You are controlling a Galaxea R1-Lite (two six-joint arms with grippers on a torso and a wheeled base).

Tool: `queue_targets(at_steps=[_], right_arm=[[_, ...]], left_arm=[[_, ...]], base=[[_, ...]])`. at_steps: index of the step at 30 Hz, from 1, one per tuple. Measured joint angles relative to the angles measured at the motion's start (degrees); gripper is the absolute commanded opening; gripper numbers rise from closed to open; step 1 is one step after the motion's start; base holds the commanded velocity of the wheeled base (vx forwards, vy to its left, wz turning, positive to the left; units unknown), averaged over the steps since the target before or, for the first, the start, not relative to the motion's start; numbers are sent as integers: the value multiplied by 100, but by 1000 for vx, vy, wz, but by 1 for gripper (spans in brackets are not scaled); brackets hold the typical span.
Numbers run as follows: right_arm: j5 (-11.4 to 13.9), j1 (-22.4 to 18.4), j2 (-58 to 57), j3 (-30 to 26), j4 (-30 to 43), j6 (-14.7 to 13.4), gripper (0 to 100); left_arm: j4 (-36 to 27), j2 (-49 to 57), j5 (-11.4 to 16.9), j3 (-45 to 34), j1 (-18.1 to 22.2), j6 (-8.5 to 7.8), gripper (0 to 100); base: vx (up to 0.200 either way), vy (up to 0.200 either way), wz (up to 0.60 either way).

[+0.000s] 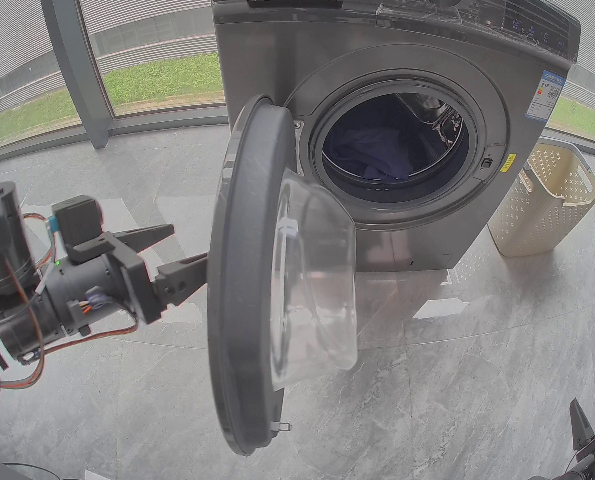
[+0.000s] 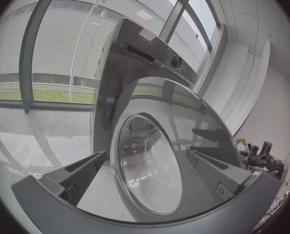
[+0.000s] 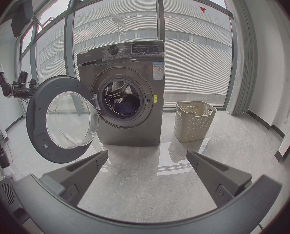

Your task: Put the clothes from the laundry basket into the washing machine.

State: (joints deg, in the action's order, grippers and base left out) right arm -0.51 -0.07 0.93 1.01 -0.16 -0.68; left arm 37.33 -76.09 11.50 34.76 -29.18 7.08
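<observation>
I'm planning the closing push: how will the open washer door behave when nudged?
The door, hinged to the washing machine, would likely swing rather than flex. Its bulging clear window looks smooth, probably slippery; the dark rim seems safer to push.

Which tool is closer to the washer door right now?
Left. The left tool is right at the outer face of the open door; contact is unclear. The right tool sits low, far off on the robot's right.

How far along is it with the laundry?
Done: dark blue clothes lie inside the grey washing machine; the cream perforated laundry basket looks empty. In hand: the open left gripper is by the round open door. Left: probably shutting it.
</observation>
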Motion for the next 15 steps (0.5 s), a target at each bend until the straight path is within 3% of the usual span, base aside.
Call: queue_targets(at_steps=[15], right_arm=[[9,0,0,0,-2,15,100]], left_arm=[[369,-1657,-503,1585,-764,20,100]], base=[[0,0,0]])
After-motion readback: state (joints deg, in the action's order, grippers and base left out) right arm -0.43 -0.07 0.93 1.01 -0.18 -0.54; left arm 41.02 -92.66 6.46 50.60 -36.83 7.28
